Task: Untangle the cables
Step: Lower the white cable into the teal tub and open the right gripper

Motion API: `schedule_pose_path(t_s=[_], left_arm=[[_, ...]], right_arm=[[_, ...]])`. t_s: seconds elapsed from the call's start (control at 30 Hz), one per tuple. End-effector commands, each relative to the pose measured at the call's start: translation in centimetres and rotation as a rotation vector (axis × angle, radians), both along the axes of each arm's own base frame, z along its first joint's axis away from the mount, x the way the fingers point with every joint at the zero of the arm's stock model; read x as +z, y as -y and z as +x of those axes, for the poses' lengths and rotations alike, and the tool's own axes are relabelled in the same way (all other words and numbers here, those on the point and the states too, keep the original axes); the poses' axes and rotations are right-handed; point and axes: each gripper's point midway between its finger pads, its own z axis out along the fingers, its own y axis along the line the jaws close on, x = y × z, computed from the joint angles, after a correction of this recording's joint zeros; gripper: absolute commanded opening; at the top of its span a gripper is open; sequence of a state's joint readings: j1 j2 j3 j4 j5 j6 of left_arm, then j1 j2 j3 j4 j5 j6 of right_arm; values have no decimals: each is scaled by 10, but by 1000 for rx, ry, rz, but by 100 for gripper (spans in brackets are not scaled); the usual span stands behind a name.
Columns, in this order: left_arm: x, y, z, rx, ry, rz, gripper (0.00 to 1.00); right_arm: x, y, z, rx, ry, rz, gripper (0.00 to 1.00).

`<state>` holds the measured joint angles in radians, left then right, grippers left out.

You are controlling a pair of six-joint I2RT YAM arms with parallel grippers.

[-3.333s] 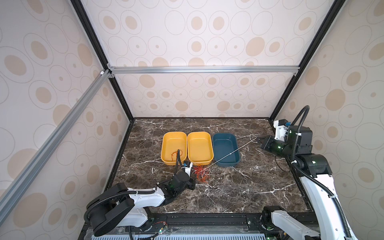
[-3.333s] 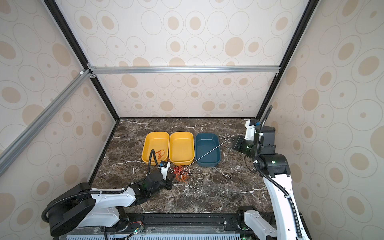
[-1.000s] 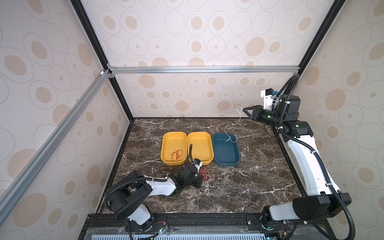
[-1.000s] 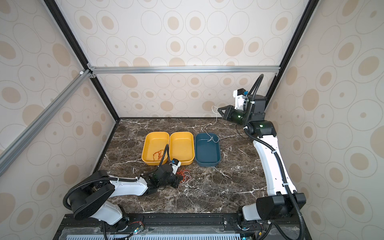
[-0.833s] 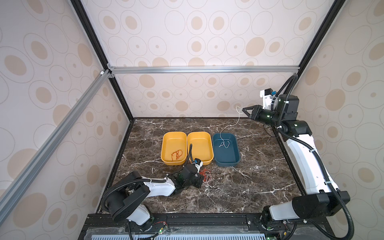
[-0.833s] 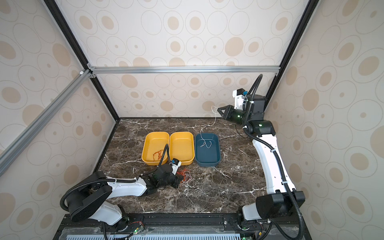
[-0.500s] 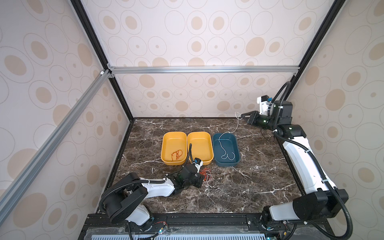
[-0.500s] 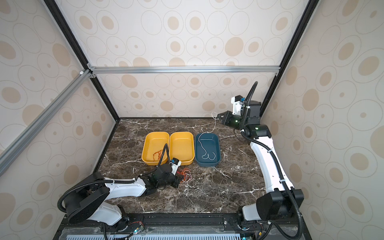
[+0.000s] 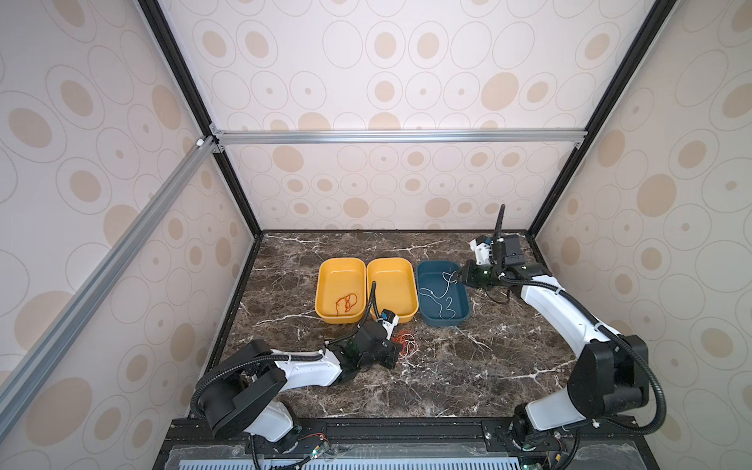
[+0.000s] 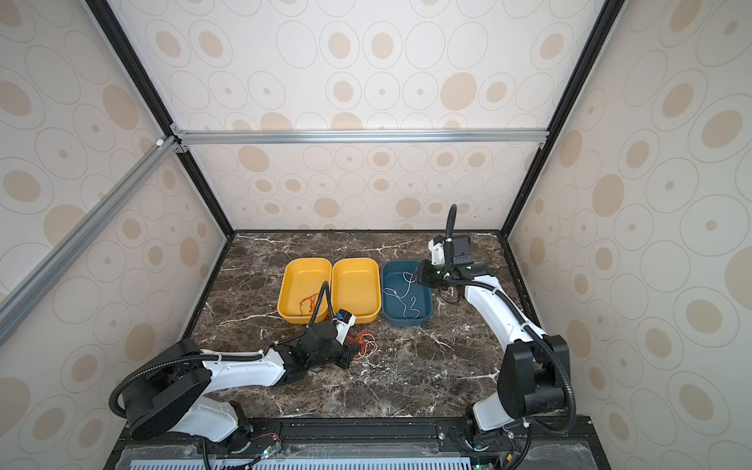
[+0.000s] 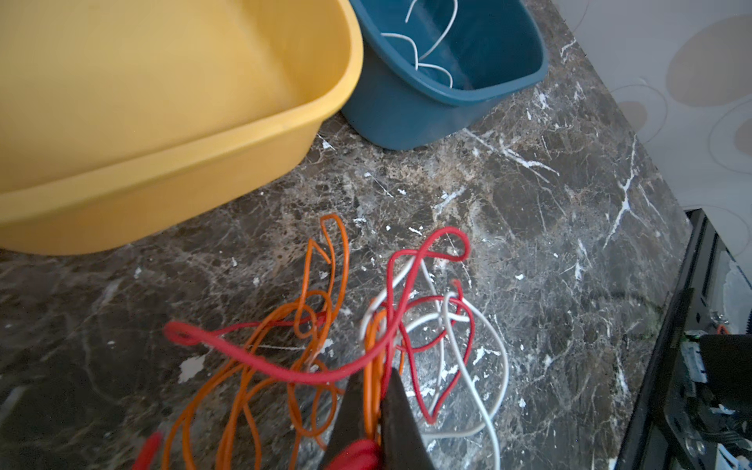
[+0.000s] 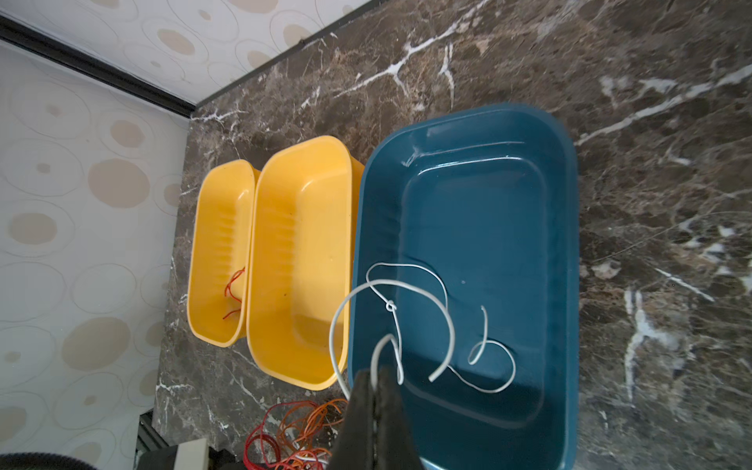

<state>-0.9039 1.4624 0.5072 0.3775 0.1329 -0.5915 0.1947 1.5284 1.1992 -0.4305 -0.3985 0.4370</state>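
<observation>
Left gripper (image 11: 373, 380): jaws nearly together, pinching orange and red strands at the near edge of the tangle (image 11: 354, 325); set low on the tabletop (image 9: 468, 366). Probable reason: anchoring the bundle so single strands can be drawn out without dragging the lot.
Right gripper (image 12: 377, 378): jaws closed on one end of the white cable (image 12: 453, 335); held over the right rim of the blue tub (image 9: 445, 321). Probable reason: setting a separated strand where it belongs; letting go likely the next move.
White cable: mostly curled on the blue tub's floor, well apart from the tangle; held end arching up to the jaws.
Tangle: on the tabletop just in front of the middle yellow tub (image 9: 392, 285), not touching it; orange, red and a further white strand looped through each other.
Left yellow tub (image 9: 339, 319): one small red-orange cable (image 9: 346, 303) coiled toward the near end.
Middle yellow tub: nothing visible inside.
Blue tub: white cable only.
Sorting scheme: apparently one colour per tub.
Progress estimate: two strands out, bulk of the knot untouched.
Risk: thin springy wire could flick over the rim on release.
</observation>
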Motion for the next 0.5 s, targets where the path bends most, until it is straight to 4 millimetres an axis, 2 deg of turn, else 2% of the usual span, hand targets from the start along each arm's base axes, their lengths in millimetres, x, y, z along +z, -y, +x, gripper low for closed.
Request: schedule_pose_path(t_s=[0.0,0.03,0.1,0.2,0.27,0.47], left_arm=[[14,9,-1,-13,11,-41,13],[14,10,-1,-15,10,-44,13],[15,11,-2,-23,8,-45,16],[17,10,-4,-22,12,-49,19],[17,9,-4,-18,14,-49,22],[17,9,-5,-24,14,-44,34]], right_arm=[[-27,3,7,-16,-37,-64,8],[-34,3,8,-16,-57,-80,11],[-45,3,7,-10,-96,-127,28],[-46,3,4,-7,-94,-142,40],[-42,3,1,-8,-82,-142,44],[-24,8,-11,4,-53,-158,44]])
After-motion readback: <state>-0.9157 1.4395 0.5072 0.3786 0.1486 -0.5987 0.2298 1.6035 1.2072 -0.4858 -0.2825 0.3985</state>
